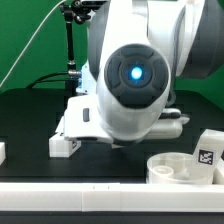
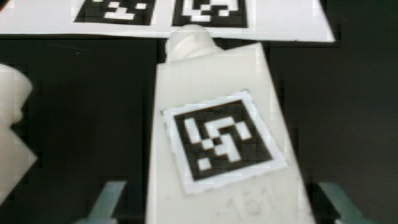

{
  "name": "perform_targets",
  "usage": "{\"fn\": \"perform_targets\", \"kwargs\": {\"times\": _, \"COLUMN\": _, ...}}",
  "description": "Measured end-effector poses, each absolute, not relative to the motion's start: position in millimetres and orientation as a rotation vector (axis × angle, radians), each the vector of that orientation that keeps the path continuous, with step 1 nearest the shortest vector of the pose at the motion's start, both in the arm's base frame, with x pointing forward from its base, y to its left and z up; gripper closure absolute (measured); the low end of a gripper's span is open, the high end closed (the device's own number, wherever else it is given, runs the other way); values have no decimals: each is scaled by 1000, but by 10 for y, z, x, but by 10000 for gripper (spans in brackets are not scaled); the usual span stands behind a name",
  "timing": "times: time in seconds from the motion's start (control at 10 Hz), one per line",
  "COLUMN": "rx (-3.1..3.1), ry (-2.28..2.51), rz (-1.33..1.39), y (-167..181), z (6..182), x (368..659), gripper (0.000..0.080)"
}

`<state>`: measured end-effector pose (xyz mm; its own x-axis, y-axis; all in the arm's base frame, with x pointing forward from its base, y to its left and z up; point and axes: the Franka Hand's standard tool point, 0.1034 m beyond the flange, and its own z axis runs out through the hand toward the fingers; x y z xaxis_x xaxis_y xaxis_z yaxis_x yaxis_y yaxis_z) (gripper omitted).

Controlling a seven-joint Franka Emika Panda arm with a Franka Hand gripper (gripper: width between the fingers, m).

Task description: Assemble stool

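Note:
In the wrist view a white blocky stool leg (image 2: 217, 120) with a black-and-white tag lies on the black table between my fingers. My gripper (image 2: 224, 205) is closed on the leg's near end. The dark fingertips press against the leg's sides. In the exterior view the arm's body hides the gripper, and a white piece (image 1: 63, 144) shows under it. The round ring-shaped seat (image 1: 181, 168) lies at the exterior view's lower right. A second tagged leg (image 1: 208, 148) stands in it.
The marker board (image 2: 178, 15) lies just beyond the leg's far tip. Another white part (image 2: 15, 120) sits at the edge of the wrist view beside the leg. A long white border rail (image 1: 90, 195) runs along the table's front. A black stand (image 1: 70, 50) rises at the back.

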<state>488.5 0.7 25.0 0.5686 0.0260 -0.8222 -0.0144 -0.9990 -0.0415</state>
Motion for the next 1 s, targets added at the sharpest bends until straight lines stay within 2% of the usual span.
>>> {"fn": "perform_targets", "kwargs": {"times": 0.3, "rx": -2748, "ry": -45, "rz": 1425, "y": 141, "z": 598, "x": 5026, "gripper": 473}}
{"fn": "perform_targets", "kwargs": {"times": 0.5, "rx": -2773, "ry": -40, "rz": 1376, "y": 119, "z": 533, "x": 5036, "gripper": 473}}
{"fn": "perform_targets", "kwargs": {"times": 0.7, "rx": -2879, "ry": -43, "rz": 1155, "y": 116, "z": 505, "x": 5227, "gripper": 473}}
{"fn": "perform_targets", "kwargs": {"times": 0.8, "rx": -2889, "ry": -29, "rz": 1120, "y": 121, "z": 631, "x": 5197, "gripper": 473}}
{"fn": "perform_targets", "kwargs": {"times": 1.0, "rx": -2919, "ry": 83, "rz": 881, "y": 174, "z": 759, "x": 5381, "gripper": 473}}
